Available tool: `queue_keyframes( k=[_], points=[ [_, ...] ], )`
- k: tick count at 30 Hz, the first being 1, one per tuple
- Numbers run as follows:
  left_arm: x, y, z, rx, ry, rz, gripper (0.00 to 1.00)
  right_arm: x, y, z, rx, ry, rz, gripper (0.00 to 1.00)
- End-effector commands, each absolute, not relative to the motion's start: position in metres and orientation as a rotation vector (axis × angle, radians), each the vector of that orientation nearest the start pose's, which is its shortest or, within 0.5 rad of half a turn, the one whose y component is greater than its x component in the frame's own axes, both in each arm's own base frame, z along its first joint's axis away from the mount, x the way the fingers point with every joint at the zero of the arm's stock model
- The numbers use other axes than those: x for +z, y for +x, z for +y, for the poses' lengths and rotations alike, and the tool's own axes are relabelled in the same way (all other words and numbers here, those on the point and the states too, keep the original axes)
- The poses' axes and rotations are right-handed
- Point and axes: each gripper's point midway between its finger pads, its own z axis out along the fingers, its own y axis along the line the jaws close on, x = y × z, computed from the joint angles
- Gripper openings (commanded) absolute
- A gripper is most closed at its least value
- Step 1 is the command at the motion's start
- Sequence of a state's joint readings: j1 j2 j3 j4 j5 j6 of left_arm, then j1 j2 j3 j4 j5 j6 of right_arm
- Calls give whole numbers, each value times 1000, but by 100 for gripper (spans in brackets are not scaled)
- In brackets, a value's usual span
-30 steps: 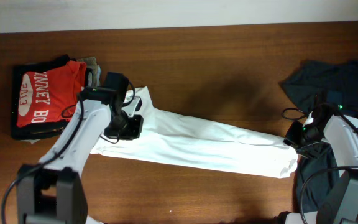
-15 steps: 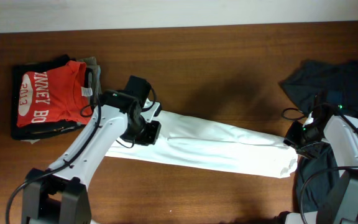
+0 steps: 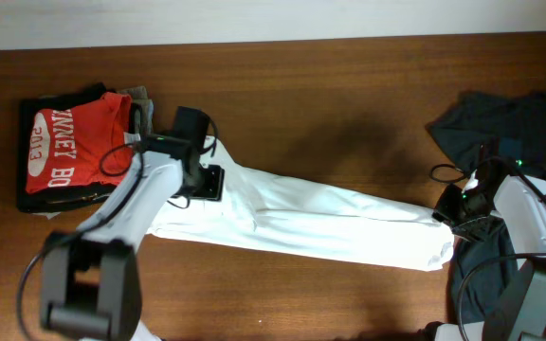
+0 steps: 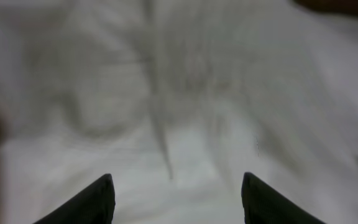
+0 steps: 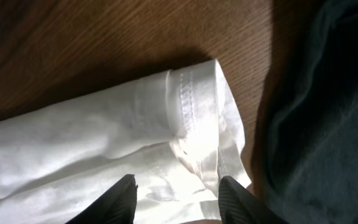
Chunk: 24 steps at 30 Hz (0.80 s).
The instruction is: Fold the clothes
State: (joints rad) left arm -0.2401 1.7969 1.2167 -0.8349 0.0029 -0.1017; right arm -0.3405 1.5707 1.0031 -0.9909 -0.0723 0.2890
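The clothes, a white T-shirt (image 3: 330,223), lie folded into a long strip running from upper left to lower right across the table. My left gripper (image 3: 205,182) hovers over the strip's left end. In the blurred left wrist view its jaws (image 4: 176,186) stand open, with only white cloth (image 4: 179,93) beneath them. My right gripper (image 3: 451,210) sits at the strip's right end. In the right wrist view its fingers (image 5: 178,186) stand apart over the stitched hem (image 5: 185,99), which lies on the wood.
A red shirt with white lettering (image 3: 69,142) lies on a dark stack at the far left. A heap of dark cloth (image 3: 519,123) fills the right edge, close beside the white hem (image 5: 328,112). Bare brown table (image 3: 330,95) lies behind the strip.
My left gripper swung right along the strip, then came back left, and its jaws have opened, and are now closing over the cloth. The right gripper has not moved.
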Motion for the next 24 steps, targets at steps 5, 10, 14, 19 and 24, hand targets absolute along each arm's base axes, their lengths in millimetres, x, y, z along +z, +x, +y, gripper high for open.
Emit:
queue_keyframes(
  k=[5, 10, 14, 19, 24],
  points=[
    [-2, 335, -88, -55, 303, 3080, 38, 51, 250, -75, 122, 981, 2969, 47],
    [19, 332, -76, 28, 320, 3117, 0, 51, 249, -74, 121, 982, 2973, 47],
    [77, 350, -58, 179, 292, 3045, 0, 51, 249, -74, 121, 982, 2973, 47],
    [89, 338, -50, 230, 296, 3066, 15, 51, 249, -74, 121, 981, 2972, 47],
    [81, 344, -52, 221, 290, 3039, 65, 50, 253, -77, 114, 975, 2955, 48]
  ],
)
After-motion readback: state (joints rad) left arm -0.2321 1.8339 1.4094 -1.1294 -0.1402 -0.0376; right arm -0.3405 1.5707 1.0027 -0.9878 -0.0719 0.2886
